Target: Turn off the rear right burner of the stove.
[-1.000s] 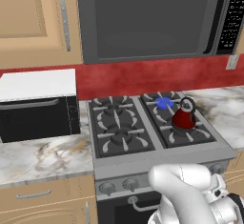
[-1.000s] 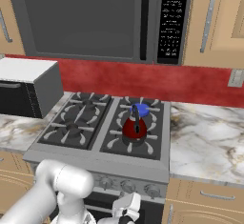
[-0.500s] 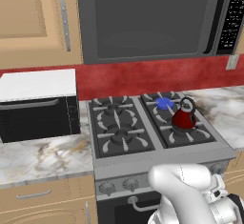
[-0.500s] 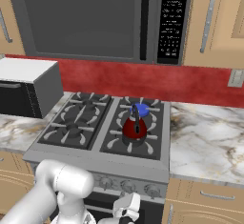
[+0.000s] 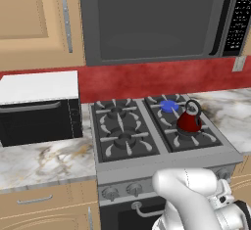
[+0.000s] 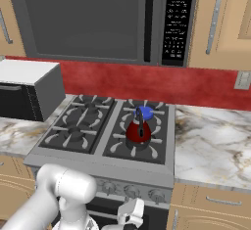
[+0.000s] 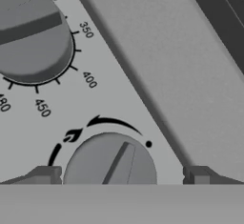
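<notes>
The stove (image 5: 166, 168) (image 6: 98, 168) stands at the centre. Its rear right burner (image 5: 169, 105) (image 6: 145, 112) shows a bright blue flame. In the hand view my gripper (image 7: 121, 175) is open and close to the silver front panel. Its two dark fingertips (image 7: 45, 174) straddle a round grey knob (image 7: 109, 163) with a flame mark and an arc above it, and gaps remain on both sides. A larger knob (image 7: 33, 35) ringed by temperature numbers sits beside it. My white arm (image 5: 196, 199) (image 6: 63, 190) bends low in front of the stove.
A red kettle (image 5: 188, 119) (image 6: 138, 132) sits on the front right burner, just before the flame. A black-and-white countertop oven (image 5: 39, 106) stands to the left, and a microwave (image 5: 157, 18) hangs above. Marble counters (image 6: 211, 136) flank the stove.
</notes>
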